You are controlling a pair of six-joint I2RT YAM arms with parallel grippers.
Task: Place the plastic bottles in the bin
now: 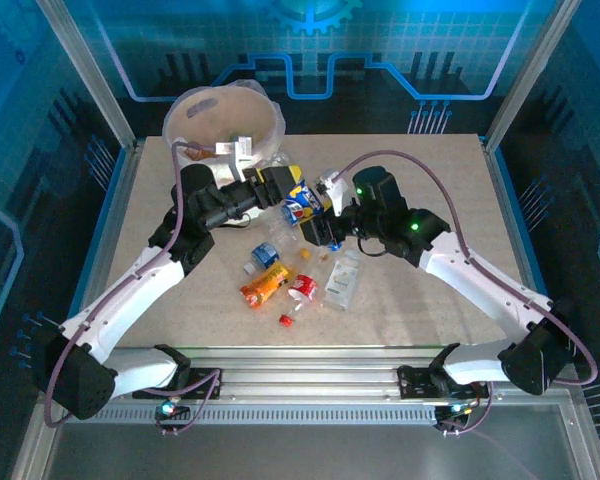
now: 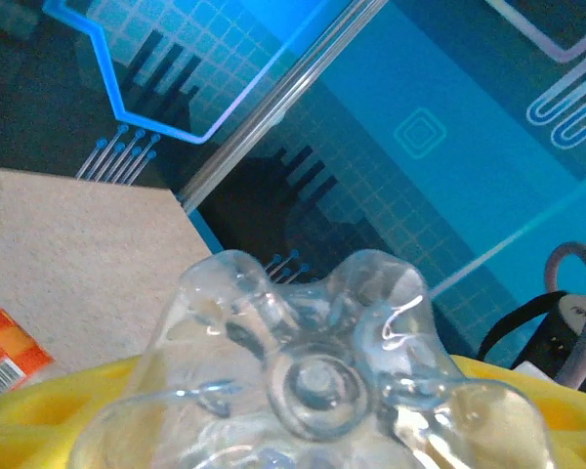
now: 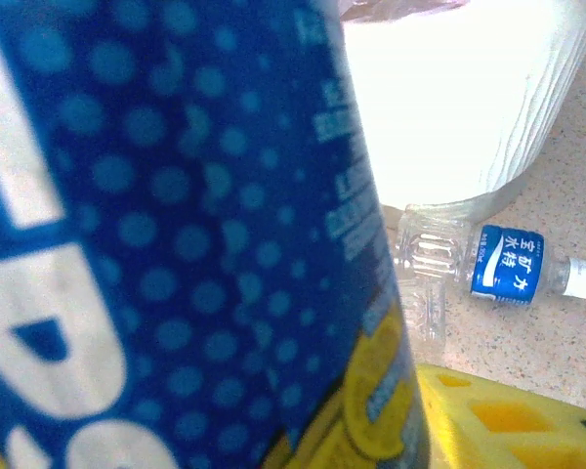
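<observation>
The step in hand looks like a hand-over in mid-air. A blue-labelled bottle (image 1: pixel 302 197) hangs above the counter (image 1: pixel 430 180) at the centre of the top view, just right of and below the bin (image 1: pixel 195 110), which stands at the upper left. The right pincer (image 1: pixel 325 222) is clamped on the bottle's lower end. In the right wrist view the blue label takes up the left half of the frame.

The left pincer (image 1: pixel 280 188) sits at the bottle's other end. In the left wrist view the clear lobed base lies between the yellow fingers (image 2: pixel 39 405). Whether they are pressing on it I cannot tell.

To do this well, the left pincer should bite squarely across the body just behind the base, not on the rounded lobes, where it could slip. The right pincer should let go once that hold is firm. The carry to the upper left is short, and the bottle should be dropped over the middle of the bin's mouth, clear of the rim and liner.

More bottles lie on the counter below centre: an orange-labelled bottle (image 1: pixel 265 285), a red-labelled bottle (image 1: pixel 302 288) and a clear bottle (image 1: pixel 342 280). A small blue-labelled bottle (image 3: pixel 508 274) lies against the bin's foot.
</observation>
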